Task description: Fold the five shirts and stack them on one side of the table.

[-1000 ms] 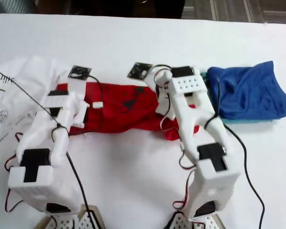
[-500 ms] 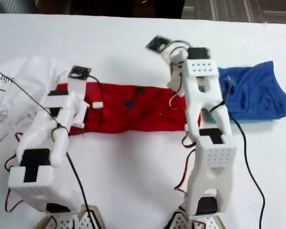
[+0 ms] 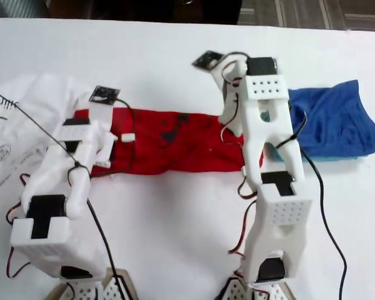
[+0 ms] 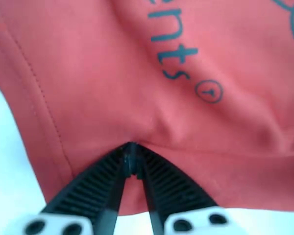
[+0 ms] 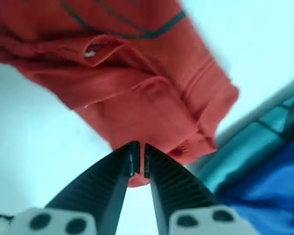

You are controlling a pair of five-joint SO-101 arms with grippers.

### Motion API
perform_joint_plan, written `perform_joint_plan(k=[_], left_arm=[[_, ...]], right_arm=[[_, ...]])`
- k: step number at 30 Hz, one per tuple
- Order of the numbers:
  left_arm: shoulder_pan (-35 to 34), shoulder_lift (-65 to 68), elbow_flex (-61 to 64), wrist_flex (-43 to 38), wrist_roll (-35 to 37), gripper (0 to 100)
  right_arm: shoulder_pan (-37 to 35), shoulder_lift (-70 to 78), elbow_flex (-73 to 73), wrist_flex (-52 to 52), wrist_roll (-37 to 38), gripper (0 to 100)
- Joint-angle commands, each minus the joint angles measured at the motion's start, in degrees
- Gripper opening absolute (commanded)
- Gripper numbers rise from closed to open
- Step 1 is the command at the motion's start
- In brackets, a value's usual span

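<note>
A red shirt [image 3: 169, 140] lies as a long strip across the middle of the table. My left gripper [image 4: 132, 161] is shut on a pinch of the red shirt [image 4: 152, 83] at its left end, where the left arm [image 3: 75, 156] stands over it. At the strip's right end, below the right arm [image 3: 262, 119], my right gripper [image 5: 137, 165] is shut on the edge of the red shirt [image 5: 137, 93]. A folded blue shirt [image 3: 331, 122] lies just right of it on a teal shirt [image 5: 245, 147].
A crumpled white shirt [image 3: 25, 119] lies at the table's left edge beside the left arm. Black cables [image 3: 325, 219] trail from both arms over the near table. The far part of the white table [image 3: 144, 50] is bare.
The right arm has swung away from the near edge and to the right, drawing the red shirt's right end out into a straighter strip. The left arm has kept still.
</note>
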Motion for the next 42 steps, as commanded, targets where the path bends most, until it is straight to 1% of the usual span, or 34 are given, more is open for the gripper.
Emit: perform_joint_plan(k=[1,3,6,10,13,15,18,24,27,32,37,42], left_arm=[[0.62,-0.26,-1.98,-0.18,0.18,3],[0.62,-0.26,-1.98,-0.18,0.18,3],[0.62,-0.26,-1.98,-0.18,0.18,3],[0.62,-0.26,-1.98,-0.18,0.18,3],[0.62,-0.26,-1.98,-0.18,0.18,3],[0.62,-0.26,-1.98,-0.18,0.18,3],[0.62,-0.26,-1.98,-0.18,0.18,3],[0.62,-0.26,-1.98,-0.18,0.18,3],[0.62,-0.26,-1.98,-0.18,0.18,3],[0.62,-0.26,-1.98,-0.18,0.18,3],[0.62,-0.26,-1.98,-0.18,0.18,3],[0.62,-0.26,-1.98,-0.18,0.18,3]], right_arm=[[-1.36,-6.29,8.26,1.01,-0.26,2.1],[-1.98,-7.52,12.13,0.75,-0.26,2.1],[-1.8,-7.96,15.47,-2.95,1.14,2.1],[0.4,-5.14,18.64,-11.56,3.78,2.1],[3.12,-0.57,18.55,-18.77,3.78,2.1],[4.79,1.71,16.79,-21.58,3.78,2.1],[6.37,3.21,12.84,-20.97,3.69,2.1],[6.29,1.54,4.57,-12.53,3.34,2.1],[4.26,0.48,2.02,-9.19,3.25,2.1],[-3.3,0.22,2.2,-3.3,3.16,2.1],[-9.19,0.75,2.11,-4.88,-1.41,2.1],[-12.79,0.84,2.11,-10.51,-3.78,2.1]])
